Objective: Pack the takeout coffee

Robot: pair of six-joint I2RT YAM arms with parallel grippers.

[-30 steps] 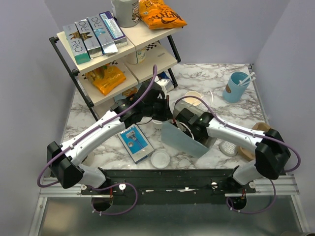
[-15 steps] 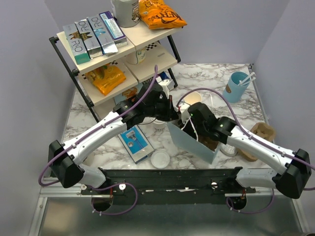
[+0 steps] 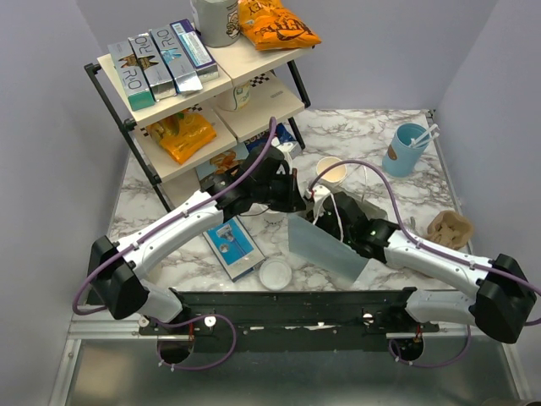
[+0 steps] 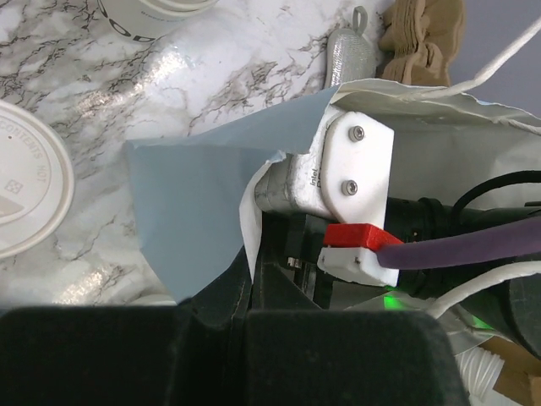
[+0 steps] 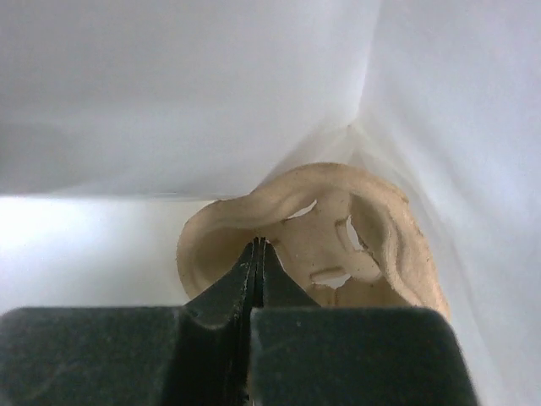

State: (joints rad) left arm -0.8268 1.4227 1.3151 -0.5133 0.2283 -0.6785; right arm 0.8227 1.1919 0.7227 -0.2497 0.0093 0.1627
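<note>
Listener: Coffee first. Where does the cup sit?

Describer: Outside the bag (image 3: 325, 249), on the marble counter (image 3: 380, 135) just to the bag's left. The left arm crosses over the takeout coffee (image 3: 272, 215), so from above only a sliver of its white top shows.

Listener: And the bag itself?

Describer: Blue-grey paper outside, white inside, standing with its mouth open. The left tool (image 4: 249, 292) has its fingers pressed together on the bag's top edge, pinching the paper where blue meets white.

Listener: What about the other arm?

Describer: It reaches down through the bag's mouth. Inside, the right tool (image 5: 258, 254) is pressed together, its tips meeting at the rim of a tan pulp cup carrier (image 5: 338, 220) that lies in the bag's bottom corner. Whether the tips actually pinch that rim, I cannot tell.

Listener: Anything else around the bag?

Describer: A loose flat white lid (image 3: 275, 272) lies on the counter near the bag's left side, toward the arm bases. A second tan carrier (image 3: 448, 228) sits well to the bag's right. An open cream cup (image 3: 330, 169) stands just behind the bag.
</note>
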